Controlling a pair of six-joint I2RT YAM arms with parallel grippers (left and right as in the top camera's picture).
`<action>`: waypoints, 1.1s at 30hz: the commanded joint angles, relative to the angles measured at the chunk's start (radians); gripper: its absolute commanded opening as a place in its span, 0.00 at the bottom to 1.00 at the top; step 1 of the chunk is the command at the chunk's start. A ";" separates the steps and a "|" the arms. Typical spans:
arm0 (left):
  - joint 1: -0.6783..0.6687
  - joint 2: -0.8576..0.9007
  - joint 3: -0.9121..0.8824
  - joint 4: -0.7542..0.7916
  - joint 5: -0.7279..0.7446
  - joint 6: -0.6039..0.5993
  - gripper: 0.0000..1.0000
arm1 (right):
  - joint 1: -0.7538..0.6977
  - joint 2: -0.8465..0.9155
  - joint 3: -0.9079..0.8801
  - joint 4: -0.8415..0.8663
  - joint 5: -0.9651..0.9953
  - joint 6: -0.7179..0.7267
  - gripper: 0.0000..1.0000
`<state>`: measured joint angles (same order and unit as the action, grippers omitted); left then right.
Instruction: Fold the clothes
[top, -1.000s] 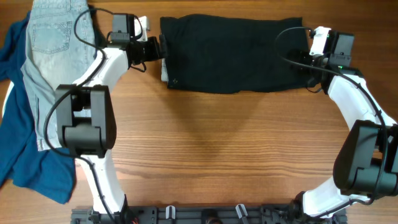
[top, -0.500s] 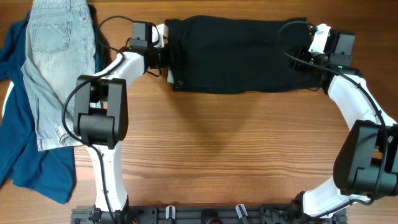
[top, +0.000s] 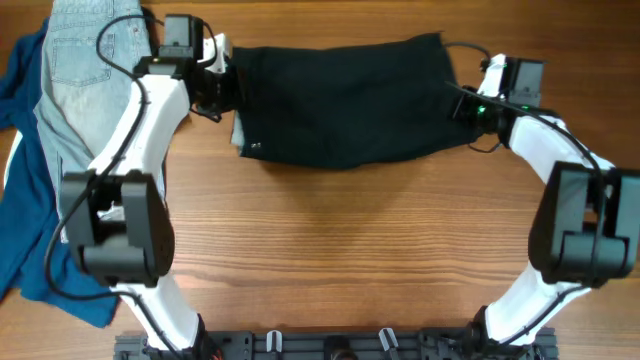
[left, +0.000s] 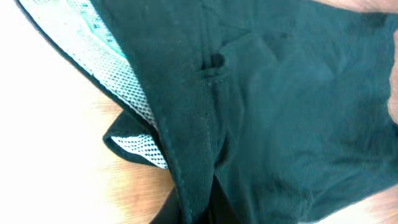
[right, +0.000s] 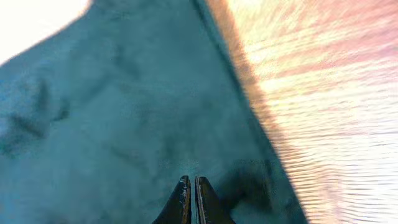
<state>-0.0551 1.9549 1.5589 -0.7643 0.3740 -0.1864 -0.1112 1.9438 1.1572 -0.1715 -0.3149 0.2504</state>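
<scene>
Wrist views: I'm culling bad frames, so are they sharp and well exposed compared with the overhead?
Right wrist: wooden table smeared by motion blur, top-left corner blown out, black fabric shorts tinted teal. Left wrist: soft, table washed out. Overhead: sharp, evenly lit.

Spread on the wooden desk (top: 350, 240) — black shorts (top: 340, 100) along the far side, light-blue denim (top: 75, 80) over deep blue cloth (top: 30, 250) at left.

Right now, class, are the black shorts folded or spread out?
Spread out: the shorts stretch in one wide band, left gripper and right gripper each pinching an end.
</scene>
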 joint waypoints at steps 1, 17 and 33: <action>0.032 -0.038 0.086 -0.132 -0.076 0.132 0.04 | 0.026 0.029 0.001 0.005 -0.030 0.016 0.04; -0.142 -0.036 0.290 -0.265 -0.076 0.145 0.04 | 0.094 0.099 -0.066 0.024 -0.086 0.076 0.05; -0.458 0.233 0.290 0.267 -0.080 -0.206 0.04 | 0.094 0.099 -0.066 0.027 -0.090 0.092 0.04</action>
<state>-0.4725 2.1193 1.8282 -0.5972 0.2855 -0.3054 -0.0315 2.0045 1.1130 -0.1402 -0.3851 0.3367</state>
